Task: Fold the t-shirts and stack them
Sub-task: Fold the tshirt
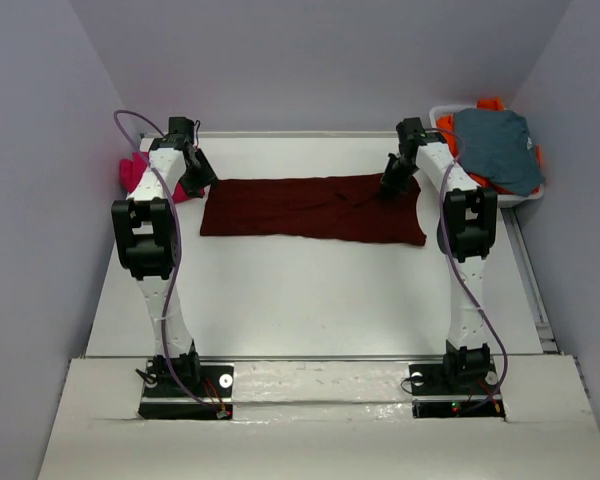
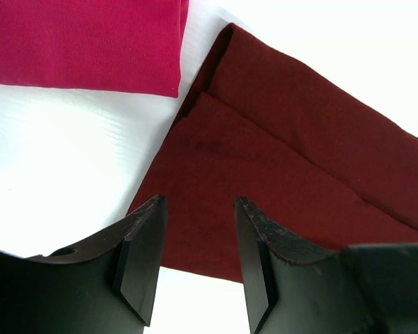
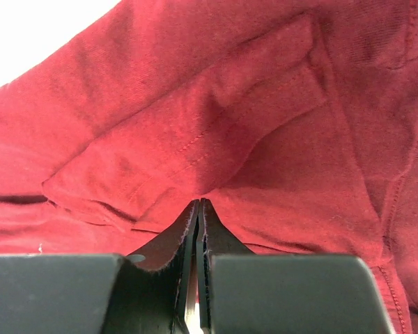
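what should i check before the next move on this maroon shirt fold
1. Right jaws gripping the maroon t-shirt: ok, they are shut with cloth pinched between them.
2. Left jaws gripping cloth: not ok, they stand open over the shirt's left end with nothing between them.
3. Shirt lying as a flat strip: ok for most of it, wrinkled near the right grip.
4. Pink t-shirt apart from the maroon one: ok, bare table shows between them.
5. Basket out of the way: ok, it sits off to the right.
6. Number of layers in the right jaws: cannot tell.
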Available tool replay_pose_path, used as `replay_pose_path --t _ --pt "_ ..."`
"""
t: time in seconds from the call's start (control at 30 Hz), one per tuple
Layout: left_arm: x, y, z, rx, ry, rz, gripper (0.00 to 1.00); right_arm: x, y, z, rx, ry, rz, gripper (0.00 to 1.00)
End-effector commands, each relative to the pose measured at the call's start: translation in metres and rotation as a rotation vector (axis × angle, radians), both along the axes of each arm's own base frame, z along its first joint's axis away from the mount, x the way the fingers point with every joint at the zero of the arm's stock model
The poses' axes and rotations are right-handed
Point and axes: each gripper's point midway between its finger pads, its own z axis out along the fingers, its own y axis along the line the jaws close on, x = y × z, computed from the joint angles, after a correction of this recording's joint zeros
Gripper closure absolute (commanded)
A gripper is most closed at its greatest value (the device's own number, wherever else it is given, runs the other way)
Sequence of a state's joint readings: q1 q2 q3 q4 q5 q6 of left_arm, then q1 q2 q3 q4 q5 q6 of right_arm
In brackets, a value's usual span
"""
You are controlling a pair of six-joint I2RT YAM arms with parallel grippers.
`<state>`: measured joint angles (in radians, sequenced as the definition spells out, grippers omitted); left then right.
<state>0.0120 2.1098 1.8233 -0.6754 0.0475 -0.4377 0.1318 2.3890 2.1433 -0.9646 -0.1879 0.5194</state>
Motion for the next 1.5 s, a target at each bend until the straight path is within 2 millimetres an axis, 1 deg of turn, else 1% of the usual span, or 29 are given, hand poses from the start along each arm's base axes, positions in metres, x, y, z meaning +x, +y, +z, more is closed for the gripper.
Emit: replay_pose_path --t 0.0,0.07,0.13,0.17,0.2,0.23,0.3,0.43,0.57,0.6,0.73,0.9,1.0,1.1,1.23,1.4,1.47 --pt "0.001 -0.001 0.045 0.02 -0.087 -0.014 0.46 0.004 -0.006 0.014 -0.023 -0.043 -0.008 0.93" --pt "0.002 -0.001 0.045 0.021 -0.087 -0.014 0.46 0.006 -0.007 0.013 -0.029 -0.042 -0.011 0.93" --pt "0.002 -0.001 0.045 0.021 -0.084 -0.014 0.46 0.012 -0.01 0.017 -0.05 -0.062 -0.014 0.93" --pt "0.002 -0.001 0.044 0.024 -0.081 -0.014 0.46 0.013 -0.011 0.015 -0.057 -0.061 -0.013 0.93" --pt "0.002 -0.001 0.044 0.025 -0.083 -0.015 0.46 0.018 -0.013 0.02 -0.069 -0.079 -0.01 0.93" --pt "0.002 0.0 0.044 0.027 -0.083 -0.015 0.46 0.016 -0.015 0.013 -0.08 -0.057 -0.007 0.93" --pt "0.002 0.0 0.044 0.03 -0.081 -0.014 0.46 0.02 -0.016 0.014 -0.09 -0.068 -0.004 0.93" --pt "0.003 0.0 0.043 0.031 -0.078 -0.015 0.46 0.025 -0.017 0.007 -0.098 -0.069 -0.006 0.93" --pt "0.004 0.0 0.043 0.031 -0.076 -0.015 0.46 0.031 -0.017 0.005 -0.102 -0.084 -0.002 0.93" --pt "0.004 0.0 0.044 0.031 -0.076 -0.017 0.46 0.032 -0.017 0.001 -0.106 -0.077 0.0 0.93" --pt "0.005 0.0 0.043 0.029 -0.076 -0.018 0.46 0.039 -0.016 -0.001 -0.102 -0.098 0.005 0.93" --pt "0.005 0.0 0.043 0.029 -0.073 -0.018 0.46 0.054 -0.006 0.013 -0.048 -0.167 0.006 0.93" --pt "0.004 0.0 0.042 0.029 -0.07 -0.018 0.46 0.065 0.0 0.023 -0.015 -0.218 0.014 0.93" --pt "0.005 0.0 0.041 0.029 -0.069 -0.018 0.46 0.079 0.006 0.037 0.014 -0.29 0.023 0.93" --pt "0.005 0.0 0.039 0.031 -0.066 -0.019 0.46 0.09 0.013 0.049 0.052 -0.351 0.04 0.92" --pt "0.006 0.0 0.04 0.029 -0.067 -0.02 0.46 0.1 0.021 0.057 0.094 -0.399 0.051 0.91" --pt "0.006 0.0 0.039 0.029 -0.064 -0.022 0.46 0.105 0.023 0.057 0.105 -0.416 0.055 0.89"
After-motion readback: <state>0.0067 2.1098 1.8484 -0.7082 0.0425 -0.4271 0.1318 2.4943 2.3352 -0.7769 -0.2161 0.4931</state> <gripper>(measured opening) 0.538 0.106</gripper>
